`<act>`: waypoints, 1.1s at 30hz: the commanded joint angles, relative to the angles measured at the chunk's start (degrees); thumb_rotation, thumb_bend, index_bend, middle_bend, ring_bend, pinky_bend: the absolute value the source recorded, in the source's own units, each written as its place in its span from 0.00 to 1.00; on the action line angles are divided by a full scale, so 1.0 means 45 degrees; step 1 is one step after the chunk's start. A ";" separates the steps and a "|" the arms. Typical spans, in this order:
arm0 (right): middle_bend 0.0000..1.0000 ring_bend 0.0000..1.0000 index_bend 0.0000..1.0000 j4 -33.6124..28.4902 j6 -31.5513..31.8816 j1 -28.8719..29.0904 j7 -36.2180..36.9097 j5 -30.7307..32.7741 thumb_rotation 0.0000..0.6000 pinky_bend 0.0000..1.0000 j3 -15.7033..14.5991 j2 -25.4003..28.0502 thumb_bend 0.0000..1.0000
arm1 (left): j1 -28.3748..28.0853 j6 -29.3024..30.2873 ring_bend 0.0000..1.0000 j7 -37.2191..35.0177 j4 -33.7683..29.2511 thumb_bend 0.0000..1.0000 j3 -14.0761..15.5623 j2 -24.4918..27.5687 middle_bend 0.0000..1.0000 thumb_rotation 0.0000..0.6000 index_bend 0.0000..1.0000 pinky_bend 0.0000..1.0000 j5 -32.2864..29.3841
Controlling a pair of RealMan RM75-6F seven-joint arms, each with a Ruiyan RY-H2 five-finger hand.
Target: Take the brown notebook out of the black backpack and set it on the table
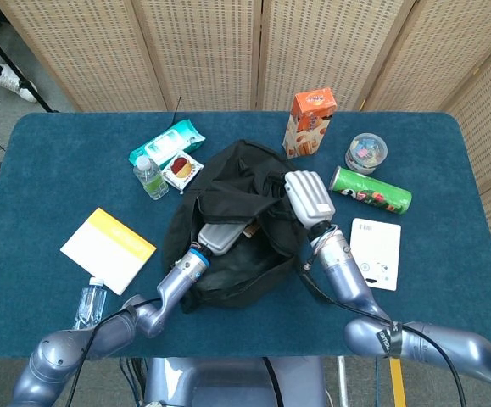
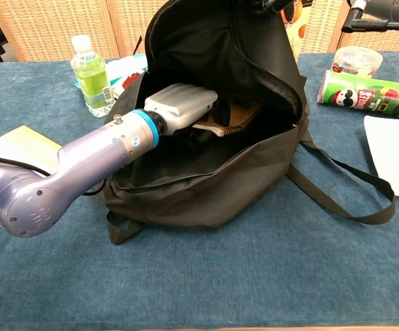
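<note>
Our left hand [image 2: 180, 107] grips the brown notebook [image 2: 235, 114] inside the black backpack [image 2: 254, 62], ready to lift it clear. At two o'clock, our right hand [image 1: 309, 197] grasps the upper flap, keeping the mouth open.

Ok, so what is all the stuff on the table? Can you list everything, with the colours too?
black backpack: 1, black, table middle, open
brown notebook: 1, brown, inside the backpack
juice carton: 1, orange, behind the backpack
chip can: 1, green, lying on its side, right
small tub: 1, clear, behind the chip can
white card: 1, white, right
small bottle: 1, green label, left
wipes pack: 1, teal, back left
snack packet: 1, red and white, beside the small bottle
yellow booklet: 1, yellow and white, left
second bottle: 1, clear, front left
left hand: pale grey, on the notebook inside the backpack
right hand: pale grey, at the backpack's top edge
</note>
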 commanded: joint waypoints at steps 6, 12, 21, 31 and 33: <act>0.68 0.59 0.64 0.0295 0.0014 0.0023 0.0020 0.0074 1.00 0.63 0.0002 -0.0054 0.62 | 0.0372 0.1029 0.45 -0.1058 -0.0077 0.55 0.0514 0.0179 0.54 1.00 0.75 0.48 0.0691; 0.68 0.59 0.64 0.0795 0.0088 0.0084 -0.0068 0.0283 1.00 0.63 0.0032 -0.0243 0.62 | 0.0757 0.1837 0.47 -0.1593 -0.0913 0.55 0.1006 0.0846 0.56 1.00 0.76 0.48 0.1286; 0.68 0.59 0.64 0.1356 0.0165 0.0214 -0.0236 0.0716 1.00 0.63 0.0143 -0.0579 0.62 | 0.1370 0.2935 0.47 -0.1863 -0.2763 0.55 0.1577 0.2076 0.56 1.00 0.76 0.48 0.1990; 0.68 0.59 0.64 0.1855 0.0241 0.0282 -0.0507 0.0934 1.00 0.63 0.0104 -0.0828 0.62 | 0.1999 0.4278 0.47 -0.1545 -0.5259 0.55 0.2175 0.3948 0.56 1.00 0.76 0.48 0.2982; 0.68 0.59 0.64 0.1994 0.0237 0.0307 -0.0536 0.1015 1.00 0.63 0.0126 -0.0904 0.62 | 0.2143 0.4495 0.47 -0.1409 -0.6005 0.54 0.2273 0.4501 0.56 1.00 0.76 0.48 0.3151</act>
